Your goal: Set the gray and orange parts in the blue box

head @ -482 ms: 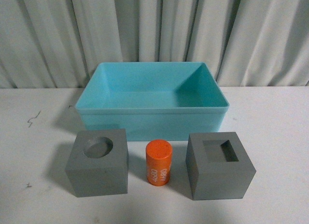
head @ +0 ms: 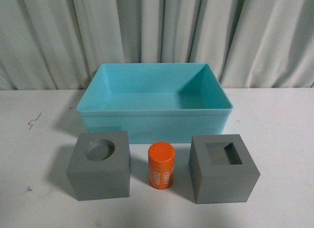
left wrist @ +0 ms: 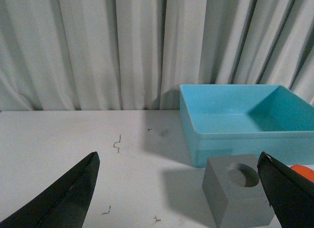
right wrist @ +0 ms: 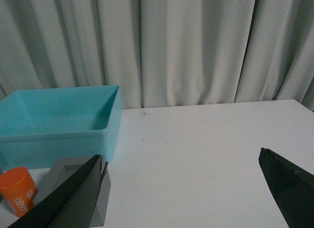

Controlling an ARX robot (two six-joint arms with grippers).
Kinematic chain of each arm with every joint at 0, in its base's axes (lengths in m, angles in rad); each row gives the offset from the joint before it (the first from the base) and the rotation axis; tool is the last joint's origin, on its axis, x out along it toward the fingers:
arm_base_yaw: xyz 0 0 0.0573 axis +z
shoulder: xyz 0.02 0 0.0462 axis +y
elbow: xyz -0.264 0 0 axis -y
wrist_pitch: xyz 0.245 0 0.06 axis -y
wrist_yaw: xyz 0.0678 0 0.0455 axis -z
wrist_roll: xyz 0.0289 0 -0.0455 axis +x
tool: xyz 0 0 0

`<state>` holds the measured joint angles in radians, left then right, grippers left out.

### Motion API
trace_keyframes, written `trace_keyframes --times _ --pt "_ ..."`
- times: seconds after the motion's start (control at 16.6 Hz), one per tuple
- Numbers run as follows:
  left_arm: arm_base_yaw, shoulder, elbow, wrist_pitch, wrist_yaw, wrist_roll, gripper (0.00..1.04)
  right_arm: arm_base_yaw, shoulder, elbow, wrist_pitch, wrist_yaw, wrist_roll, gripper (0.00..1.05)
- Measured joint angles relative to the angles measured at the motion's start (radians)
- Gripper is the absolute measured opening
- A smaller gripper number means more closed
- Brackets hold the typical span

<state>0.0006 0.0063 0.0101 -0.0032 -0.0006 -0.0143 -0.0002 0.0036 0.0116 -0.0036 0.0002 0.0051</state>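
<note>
The left gripper (left wrist: 177,157) and right gripper (right wrist: 181,155) both have their jaws spread wide, holding nothing. In a near row on the counter (head: 279,139) sit the round-recess gray cube (head: 99,164) at left, the upright orange cylinder (head: 161,165) in the middle and the square-recess gray cube (head: 223,168) at right. The blue box (head: 154,124) stands just behind them.

The white table (head: 274,139) holds four things. The blue box (head: 154,127) sits at the back. In front of it, in a row, stand the gray cube with a round hole (head: 100,176), the orange can (head: 161,166) and the gray cube with a square hole (head: 223,184). Tiny dark marks (head: 33,121) dot the table's left side
</note>
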Motion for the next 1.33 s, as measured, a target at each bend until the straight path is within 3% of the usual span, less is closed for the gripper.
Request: trace_keyframes --times 1.33 --pt "0.000 0.000 0.000 0.000 0.000 0.000 0.98 0.000 0.000 0.000 0.000 0.000 0.000 0.98"
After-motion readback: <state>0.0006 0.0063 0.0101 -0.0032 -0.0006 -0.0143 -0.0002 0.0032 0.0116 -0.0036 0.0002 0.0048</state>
